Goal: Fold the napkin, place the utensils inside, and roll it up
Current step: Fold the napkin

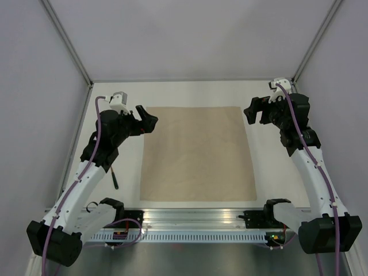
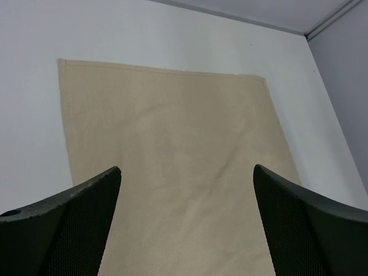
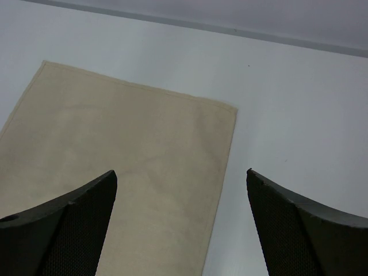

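Napkin (image 1: 198,154) flat on table (image 1: 276,172), left claw (image 1: 147,117) and right claw (image 1: 256,111) both released, empty

One napkin (image 1: 197,153), one utensil (image 1: 114,179), two arms (image 1: 80,181) (image 1: 313,169).

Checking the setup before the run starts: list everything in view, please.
plain beige cloth napkin: one, beige, spread flat mid-table.
thin dark stick-like utensil: one visible, near-black, left of the napkin, partly under the left arm.
white table: one, white, under everything.
silver metal rail: one, silver, along the near edge.
left end effector: one, black, open, near the napkin's far left corner.
right end effector: one, black, open, near its far right corner.
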